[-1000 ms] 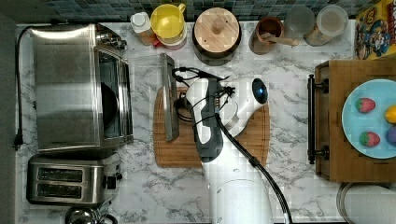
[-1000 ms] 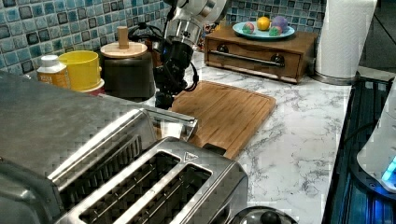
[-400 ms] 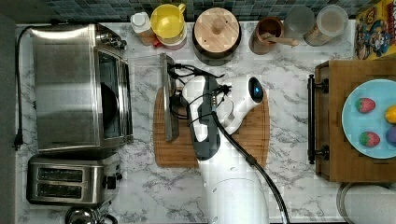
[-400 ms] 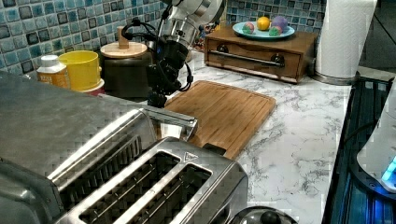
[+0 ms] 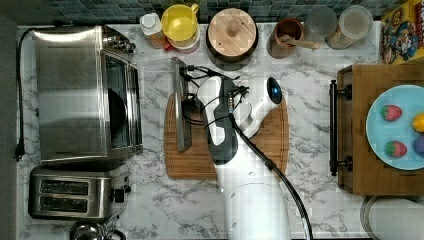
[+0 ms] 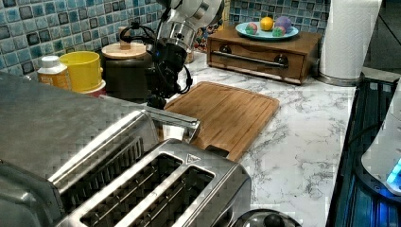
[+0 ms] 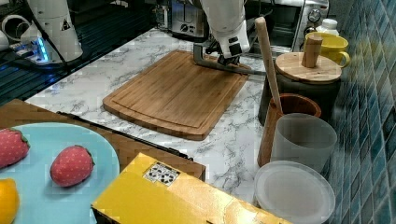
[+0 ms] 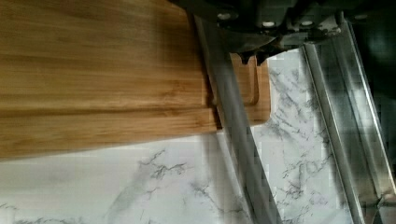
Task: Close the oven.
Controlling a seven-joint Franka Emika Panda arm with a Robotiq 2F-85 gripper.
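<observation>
The stainless-steel oven (image 5: 75, 95) stands at the top view's left with its glass door folded down flat. The door's metal bar handle (image 5: 181, 110) lies over the edge of the cutting board. My gripper (image 5: 189, 104) points down right at that handle, near its middle. In the wrist view my gripper (image 8: 251, 57) has its fingertips close together, shut, sitting at the handle bar's side away from the oven. The left view shows the gripper (image 6: 155, 101) just behind the handle (image 6: 175, 120).
A bamboo cutting board (image 5: 260, 150) lies under the arm. A two-slot toaster (image 5: 70, 192) sits beside the oven. A yellow mug (image 5: 182, 22), a wood-lidded canister (image 5: 231, 32) and cups line the tiled wall. A wooden drawer stand (image 5: 350, 125) carries a blue plate of fruit.
The gripper has barely moved and is still at the door handle. The door itself lies where it did.
</observation>
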